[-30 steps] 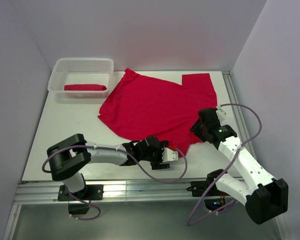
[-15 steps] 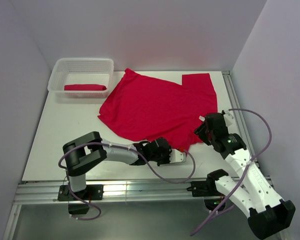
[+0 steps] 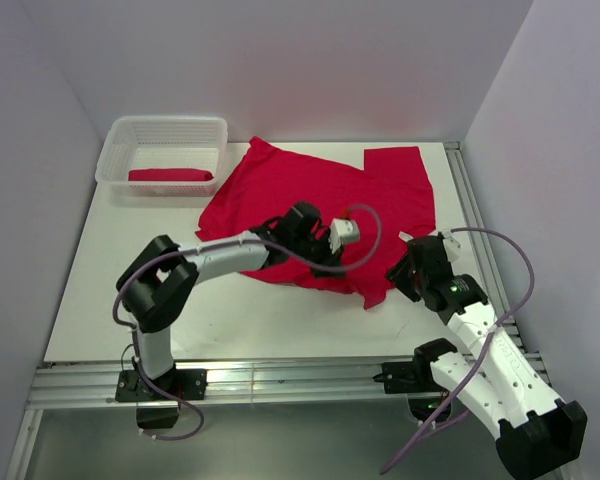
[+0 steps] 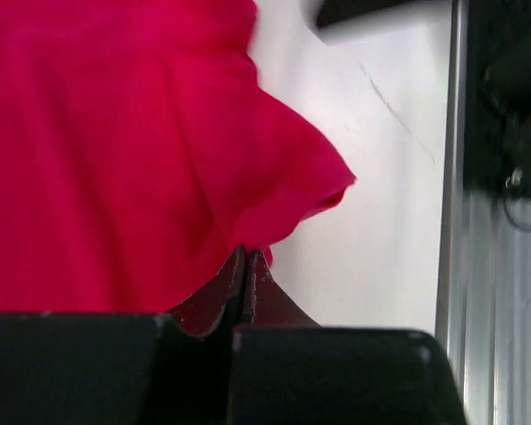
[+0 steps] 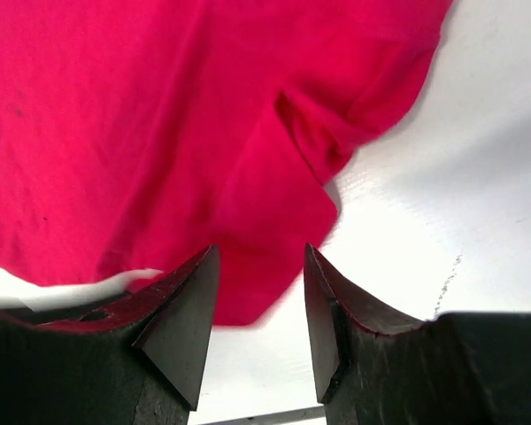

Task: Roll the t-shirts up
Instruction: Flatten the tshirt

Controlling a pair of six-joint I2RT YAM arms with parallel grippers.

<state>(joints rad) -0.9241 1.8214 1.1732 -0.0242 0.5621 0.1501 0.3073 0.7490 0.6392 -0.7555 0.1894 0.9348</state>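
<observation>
One red t-shirt [image 3: 315,205] lies spread on the white table, its near hem lifted and folded back over itself. My left gripper [image 3: 325,255] is above that fold, shut on the hem; in the left wrist view the closed jaws [image 4: 246,255] pinch red cloth [image 4: 115,150]. My right gripper [image 3: 402,272] is open at the shirt's near right corner [image 3: 375,293]. In the right wrist view that gripper [image 5: 261,258] has the corner of the cloth [image 5: 248,292] lying below and between its fingers, not touching. A second t-shirt [image 3: 170,176] lies rolled in the basket.
The white lattice basket [image 3: 120,140] stands at the table's far left corner. A metal rail [image 3: 470,210] runs along the table's right edge, another along the near edge [image 3: 280,380]. Grey walls close in left, back and right.
My left gripper shut on the shirt's near hem and carried it away from the near edge, back over the shirt. My right gripper shifted slightly nearer and stayed open.
</observation>
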